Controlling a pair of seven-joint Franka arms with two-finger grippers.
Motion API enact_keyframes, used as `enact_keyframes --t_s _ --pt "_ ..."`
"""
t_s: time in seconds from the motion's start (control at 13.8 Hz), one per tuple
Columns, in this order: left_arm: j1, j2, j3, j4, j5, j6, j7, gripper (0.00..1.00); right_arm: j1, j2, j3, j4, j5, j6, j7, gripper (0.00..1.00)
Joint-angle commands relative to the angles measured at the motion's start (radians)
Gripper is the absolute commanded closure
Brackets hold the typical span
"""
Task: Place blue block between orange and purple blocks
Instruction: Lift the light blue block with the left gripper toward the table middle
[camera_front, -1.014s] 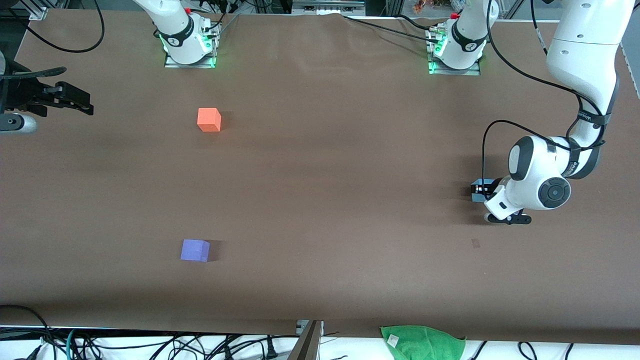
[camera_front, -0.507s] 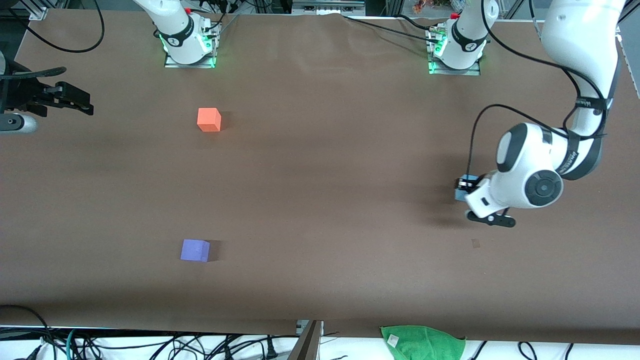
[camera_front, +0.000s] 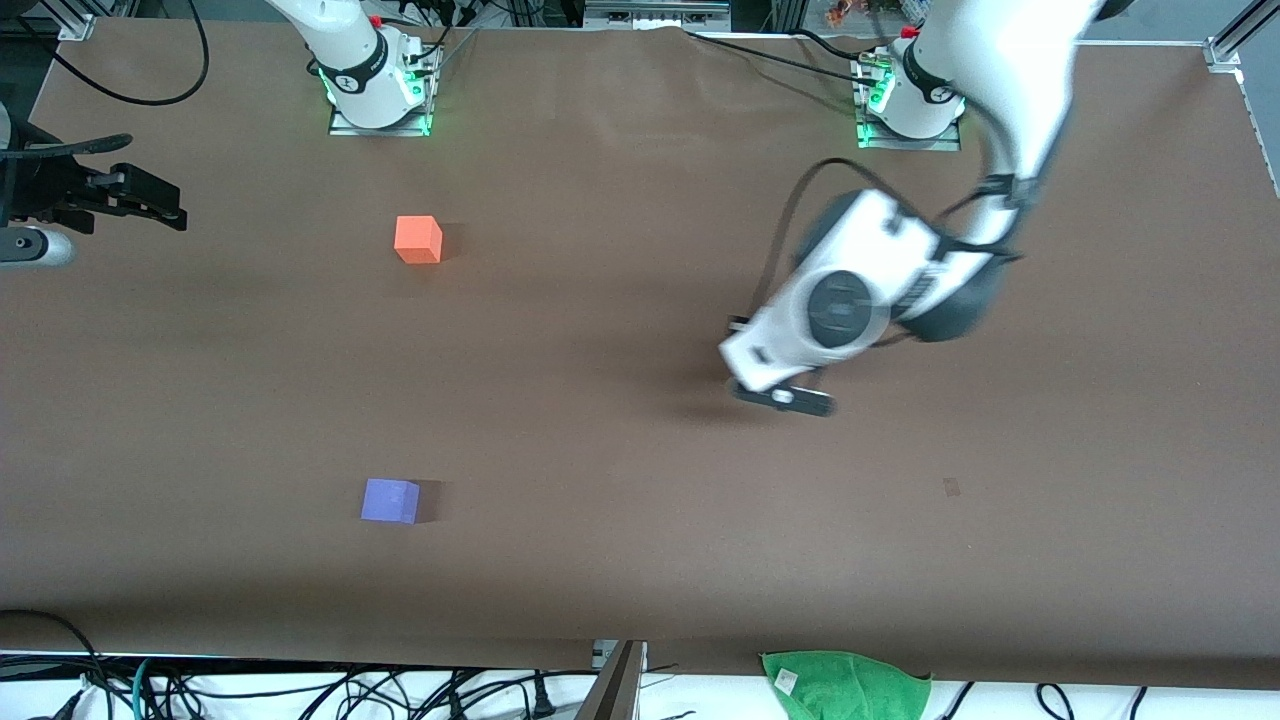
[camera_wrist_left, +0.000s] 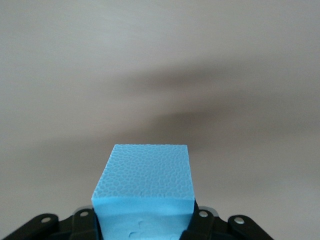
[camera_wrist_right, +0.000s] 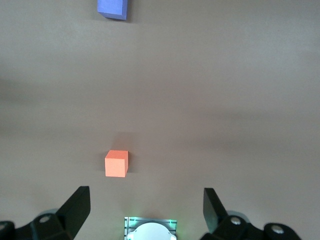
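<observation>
My left gripper is up over the middle of the table and shut on the light blue block. In the left wrist view the block fills the gap between the fingers. In the front view the wrist hides it. The orange block sits near the right arm's base. The purple block sits nearer the front camera, in line with it. The right wrist view looks down from high up on the orange block and the purple block. My right gripper is open and empty high over the right arm's end of the table. It shows in the front view.
A green cloth and cables lie off the table's near edge. My right gripper juts over the table's edge at the right arm's end. The two arm bases stand along the table's edge farthest from the camera.
My left arm has lifted the blue block off the table near the left arm's end and carried it toward the middle. The orange and purple blocks have not moved.
</observation>
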Motion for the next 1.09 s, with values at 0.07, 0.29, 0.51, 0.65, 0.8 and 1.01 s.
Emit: enact_keyframes --t_s 0.07,0.29,0.51,0.65,0.8,1.01 --pt "-0.142 0.169 0.035 0.088 0.024 0.144 -0.181 0.98 -0.005 -0.008 0.000 -0.009 0.013 0.007 -0.015 0.00" --pt "-0.207 0.231 0.080 0.088 0.067 0.220 -0.219 0.98 -0.006 -0.005 0.000 -0.009 0.013 0.008 -0.017 0.00" --pt "-0.202 0.231 0.080 0.086 0.061 0.230 -0.235 0.89 -0.008 -0.003 0.000 -0.009 0.012 0.010 -0.017 0.00" --pt "-0.198 0.231 0.080 0.086 0.060 0.230 -0.270 0.58 -0.008 0.003 0.000 -0.009 0.013 0.010 -0.017 0.00" --pt "-0.192 0.225 0.081 0.082 0.061 0.227 -0.276 0.00 -0.006 0.012 0.000 -0.005 0.013 0.010 -0.014 0.00" --pt "-0.169 0.194 0.080 0.082 0.058 0.210 -0.278 0.00 -0.008 0.026 0.000 -0.005 0.050 0.018 -0.012 0.00"
